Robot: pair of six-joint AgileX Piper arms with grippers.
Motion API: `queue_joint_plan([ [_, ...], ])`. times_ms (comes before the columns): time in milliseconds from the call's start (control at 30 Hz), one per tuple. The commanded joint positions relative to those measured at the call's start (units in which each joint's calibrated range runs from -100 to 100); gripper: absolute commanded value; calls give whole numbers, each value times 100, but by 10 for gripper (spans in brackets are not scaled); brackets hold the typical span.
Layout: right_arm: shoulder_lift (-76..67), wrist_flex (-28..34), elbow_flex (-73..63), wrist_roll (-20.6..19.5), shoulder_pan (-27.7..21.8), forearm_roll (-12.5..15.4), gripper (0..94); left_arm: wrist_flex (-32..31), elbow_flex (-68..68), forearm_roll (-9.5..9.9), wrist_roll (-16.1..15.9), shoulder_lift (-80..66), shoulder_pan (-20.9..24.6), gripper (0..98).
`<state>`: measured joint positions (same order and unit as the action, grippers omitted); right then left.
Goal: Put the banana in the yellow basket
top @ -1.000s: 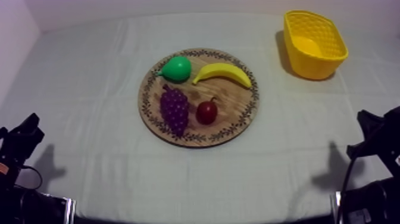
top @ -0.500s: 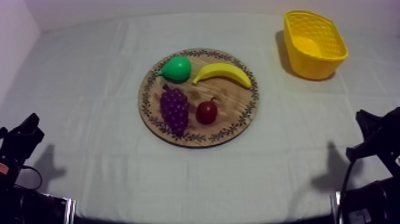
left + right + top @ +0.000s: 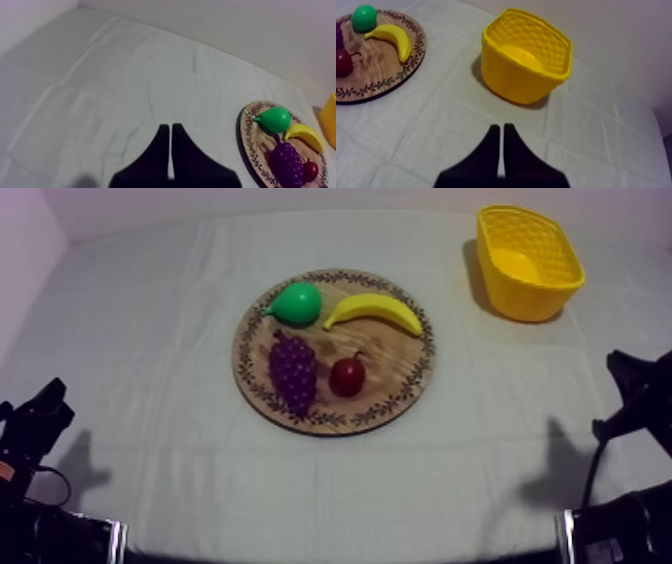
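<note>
Both raised, left pincer (image 3: 167,127) closed empty, right pincer (image 3: 501,127) closed, facing basket (image 3: 522,86)

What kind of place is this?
Probably a robot practice setup: a cloth-covered table, a toy banana on a wooden board, and the left arm and right arm at its sides.

On board (image 3: 398,374): banana (image 3: 374,310) right of pear (image 3: 297,304), behind grapes (image 3: 293,373); basket (image 3: 522,294) well apart, right.
</note>
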<state>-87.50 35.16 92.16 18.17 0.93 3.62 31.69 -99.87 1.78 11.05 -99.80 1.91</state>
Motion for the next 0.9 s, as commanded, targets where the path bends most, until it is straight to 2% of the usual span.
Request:
queue_joint_plan([
  [0,608,-35,-560,311,-38,209,2,0,-2,0,2,-3,1,1],
  [167,1796,26,-1721,832,-119,565,2,0,-2,0,2,-3,1,1],
  [367,3186,661,-3447,1183,-97,677,2,0,-2,0,2,-3,1,1],
  [600,4569,1899,-5567,1246,139,510,2,0,-2,0,2,-3,1,1],
  [867,5970,2925,-7303,993,708,150,2,0,-2,0,2,-3,1,1],
])
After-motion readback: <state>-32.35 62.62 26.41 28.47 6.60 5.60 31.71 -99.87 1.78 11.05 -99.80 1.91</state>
